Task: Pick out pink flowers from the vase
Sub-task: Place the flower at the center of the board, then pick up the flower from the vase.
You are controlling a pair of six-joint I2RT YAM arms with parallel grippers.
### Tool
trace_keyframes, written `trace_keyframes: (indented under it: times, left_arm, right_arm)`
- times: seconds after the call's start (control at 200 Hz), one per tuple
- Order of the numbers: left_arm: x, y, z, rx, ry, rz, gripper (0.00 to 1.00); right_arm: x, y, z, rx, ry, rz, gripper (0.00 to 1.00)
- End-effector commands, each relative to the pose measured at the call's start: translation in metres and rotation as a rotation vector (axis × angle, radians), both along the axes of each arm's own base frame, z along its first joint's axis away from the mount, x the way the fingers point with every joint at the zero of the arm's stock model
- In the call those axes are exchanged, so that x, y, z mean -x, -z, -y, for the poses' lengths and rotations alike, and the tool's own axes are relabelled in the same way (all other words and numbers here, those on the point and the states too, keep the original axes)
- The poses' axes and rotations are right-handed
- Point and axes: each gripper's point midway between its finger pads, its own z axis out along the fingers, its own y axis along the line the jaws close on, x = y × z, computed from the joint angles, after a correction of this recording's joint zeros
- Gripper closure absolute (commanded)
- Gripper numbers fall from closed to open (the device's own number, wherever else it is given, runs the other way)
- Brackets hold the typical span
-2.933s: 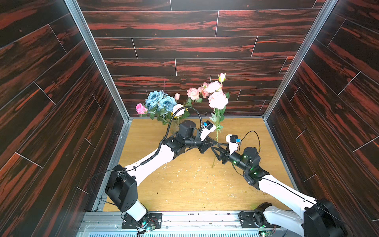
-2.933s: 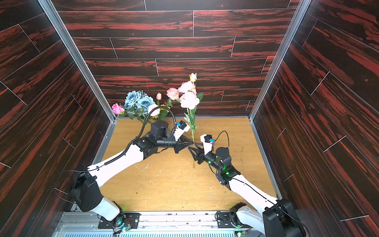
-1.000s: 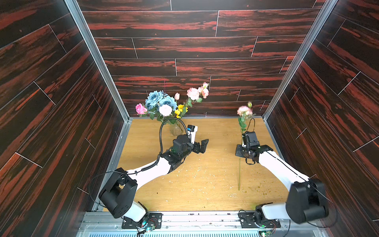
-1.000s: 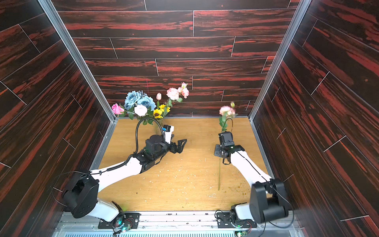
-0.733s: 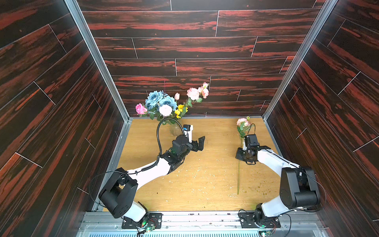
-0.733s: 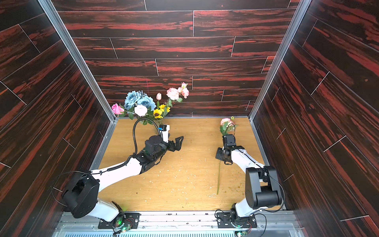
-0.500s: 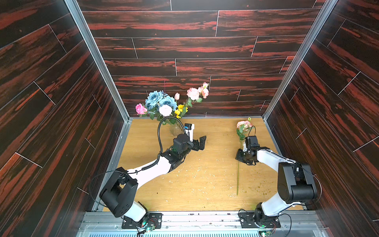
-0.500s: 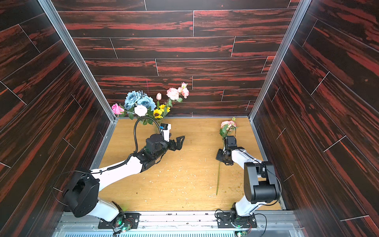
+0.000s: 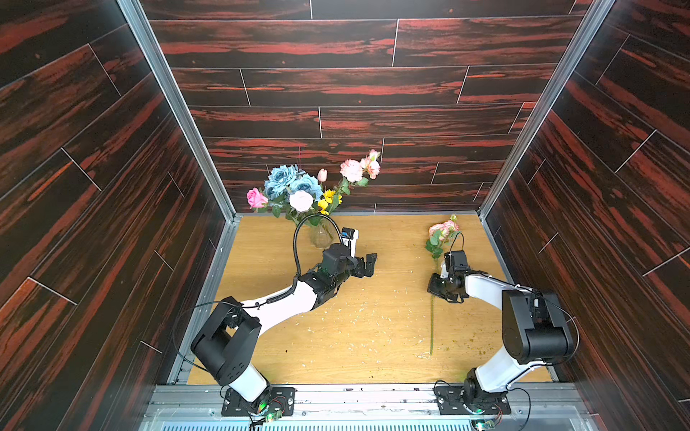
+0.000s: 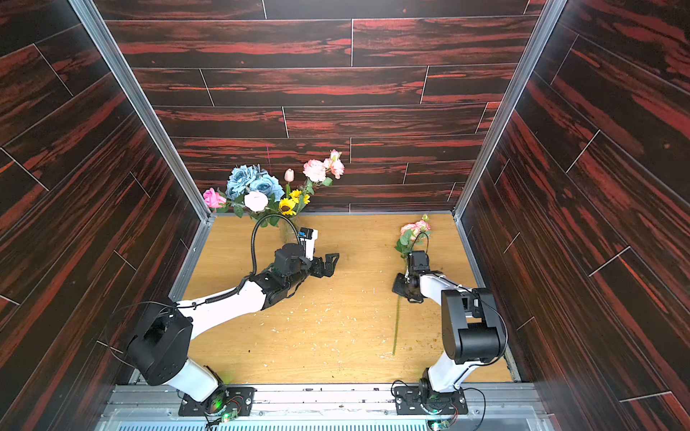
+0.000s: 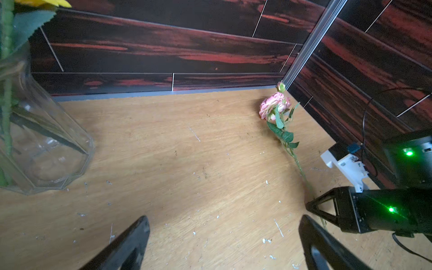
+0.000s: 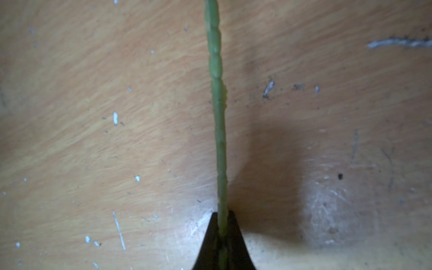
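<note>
Right gripper pinches the stem of one pink flower spray, low over the table on the right. I think it is laying it down, so next it must let go. Farther left, the left gripper is spread wide near the vase, where more pink flowers wait.

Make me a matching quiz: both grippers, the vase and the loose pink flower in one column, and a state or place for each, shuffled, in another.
1. left gripper
2. right gripper
3. vase
4. loose pink flower

A. outside the vase, on the robot's right side
B. jaws wide apart, nothing between them
C. clear glass, standing upright
D. jaws closed on a thin green stem

Pairs: 1-B, 2-D, 3-C, 4-A
</note>
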Motion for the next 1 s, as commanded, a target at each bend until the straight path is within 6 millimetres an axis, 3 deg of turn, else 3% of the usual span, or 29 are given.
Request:
trace_keyframes:
  times: [0.0,0.17,0.311,0.421,0.511,0.676,0.852,0.997]
  left_arm:
    - [-0.004,-0.011,-0.002,-0.01,-0.007,0.019,0.0]
    - [-0.002,-0.013,-0.009,-0.032,-0.017,0.033,0.0]
    - [-0.005,-0.01,-0.031,-0.079,-0.109,0.06,0.0]
    - [-0.01,-0.009,-0.048,-0.114,-0.172,0.092,0.0]
    - [-0.016,-0.011,-0.062,-0.14,-0.228,0.111,0.0]
    - [-0.023,-0.017,-0.09,-0.147,-0.338,0.181,0.04]
    - [-0.011,-0.015,-0.115,-0.046,-0.383,0.284,0.05]
    - [-0.008,-0.014,-0.122,-0.042,-0.392,0.309,0.05]
  right_arm:
    - [0.007,-0.002,0.005,0.018,0.017,-0.001,0.82]
    - [0.007,-0.033,0.017,0.102,0.051,0.058,0.7]
    - [0.0,-0.09,0.018,0.199,0.072,0.203,0.51]
    - [-0.014,-0.138,-0.013,0.162,-0.01,0.375,0.38]
    - [-0.025,-0.163,-0.045,0.106,-0.103,0.501,0.34]
    - [-0.025,-0.174,-0.081,0.008,-0.2,0.648,0.32]
    - [-0.003,-0.161,-0.083,-0.081,-0.187,0.733,0.31]
    - [0.001,-0.16,-0.093,-0.136,-0.206,0.739,0.31]
